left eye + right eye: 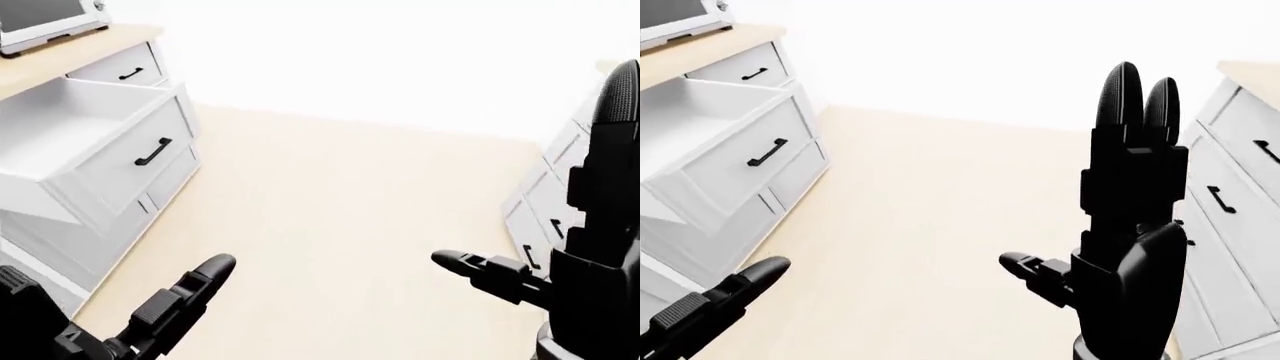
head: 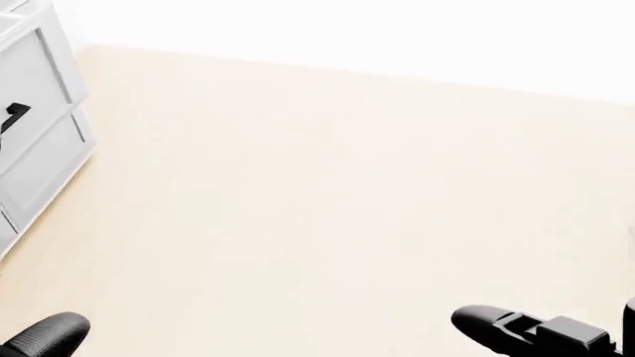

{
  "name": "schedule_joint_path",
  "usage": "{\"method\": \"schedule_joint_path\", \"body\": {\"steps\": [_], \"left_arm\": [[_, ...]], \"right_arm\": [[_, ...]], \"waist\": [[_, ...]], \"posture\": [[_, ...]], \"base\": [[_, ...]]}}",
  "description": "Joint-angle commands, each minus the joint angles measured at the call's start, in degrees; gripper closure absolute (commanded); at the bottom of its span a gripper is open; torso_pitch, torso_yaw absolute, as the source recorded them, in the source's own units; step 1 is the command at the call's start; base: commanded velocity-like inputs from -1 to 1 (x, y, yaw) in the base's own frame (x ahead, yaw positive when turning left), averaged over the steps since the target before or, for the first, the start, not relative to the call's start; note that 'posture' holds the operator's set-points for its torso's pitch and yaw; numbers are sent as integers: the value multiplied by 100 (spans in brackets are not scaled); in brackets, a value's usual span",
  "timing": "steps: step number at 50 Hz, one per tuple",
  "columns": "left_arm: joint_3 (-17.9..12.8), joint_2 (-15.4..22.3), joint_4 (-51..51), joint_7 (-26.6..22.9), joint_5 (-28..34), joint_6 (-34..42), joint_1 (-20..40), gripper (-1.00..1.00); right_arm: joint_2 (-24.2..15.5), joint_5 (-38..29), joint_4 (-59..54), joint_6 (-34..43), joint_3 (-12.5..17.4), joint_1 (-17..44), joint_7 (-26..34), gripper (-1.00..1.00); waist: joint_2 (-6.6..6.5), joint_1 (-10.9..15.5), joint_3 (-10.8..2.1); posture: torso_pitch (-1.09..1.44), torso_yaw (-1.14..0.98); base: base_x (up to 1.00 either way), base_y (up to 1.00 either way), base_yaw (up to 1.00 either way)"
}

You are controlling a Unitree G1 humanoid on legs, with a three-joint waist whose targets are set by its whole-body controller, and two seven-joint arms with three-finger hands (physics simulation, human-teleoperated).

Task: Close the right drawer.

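The right drawer (image 1: 95,154) stands pulled out at the left of my left-eye view, its white front panel carrying a black bar handle (image 1: 152,151) and its pale inside bare as far as I can see. Above it a shut, smaller drawer (image 1: 122,69) with its own black handle sits under the light wooden table (image 1: 60,54) top, and a grey-framed screen (image 1: 45,19) stands on that top at the upper left corner. Below the open drawer are white cabinet doors (image 1: 165,184).

My left robot hand (image 1: 185,296) reaches in from the lower left, fingers stretched out straight and holding nothing, well apart from the drawer. My right robot hand (image 1: 1130,187) stands upright at the right of the right-eye view, two fingers pointing up side by side and a third (image 1: 1035,271) sticking out toward the left; it too is spread and grips nothing.

Nothing lies between my hands and the drawer, only bare floor (image 1: 340,210). At the right of the right-eye view a second white cabinet (image 1: 1240,202) with black handles and a wooden top stands just behind my right robot hand. The floor is pale beige wood, and the wall (image 1: 970,52) beyond it is plain white. In the head view only a sliver of the drawer unit shows at the left edge.
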State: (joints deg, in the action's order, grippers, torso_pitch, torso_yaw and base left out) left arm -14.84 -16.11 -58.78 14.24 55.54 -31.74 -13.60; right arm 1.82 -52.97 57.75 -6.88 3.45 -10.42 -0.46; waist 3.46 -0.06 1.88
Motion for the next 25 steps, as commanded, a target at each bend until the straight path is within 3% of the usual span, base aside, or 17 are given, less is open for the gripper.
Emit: {"method": "schedule_joint_path", "body": {"steps": [1, 3, 9, 11, 13, 15, 20, 25], "left_arm": [[38, 7, -122, 25, -16, -28, 19, -100], [51, 20, -122, 35, -6, -15, 17, -100], [77, 45, -122, 53, 1, 6, -4, -100], [93, 64, -122, 62, 20, 32, -4, -100], [86, 64, -122, 59, 17, 38, 4, -100], [93, 66, -122, 60, 20, 40, -2, -100], [66, 28, -122, 35, -3, 1, 6, -100], [85, 44, -122, 40, -3, 19, -6, -100]], "right_arm": [[2, 10, 112, -17, 13, 29, -53, -100], [2, 14, 110, -15, 16, 32, -54, -100], [8, 75, 122, 25, 25, 42, -33, -100], [13, 114, 145, 73, -1, 49, 33, -100], [25, 176, 207, 130, -26, 56, 103, -100], [12, 241, 211, 119, -69, 30, 135, -100], [81, 355, 225, 27, -63, 21, 224, -100], [52, 349, 219, 137, -138, 25, 247, -100]], "waist": [[31, -31, -32], [-22, -29, 31], [-340, -5, 132], [-429, -119, 93], [-674, -200, -50], [-507, -175, 34], [-298, -51, -73], [-257, -1, -108]], "posture": [[0, 0], [0, 0], [0, 0], [0, 0], [0, 0], [0, 0], [0, 0], [0, 0]], "base": [[0, 0, -24], [0, 0, -24], [0, 0, -17], [0, 0, 0], [0, 0, 0], [0, 0, 0], [0, 0, 0], [0, 0, 0]]}}
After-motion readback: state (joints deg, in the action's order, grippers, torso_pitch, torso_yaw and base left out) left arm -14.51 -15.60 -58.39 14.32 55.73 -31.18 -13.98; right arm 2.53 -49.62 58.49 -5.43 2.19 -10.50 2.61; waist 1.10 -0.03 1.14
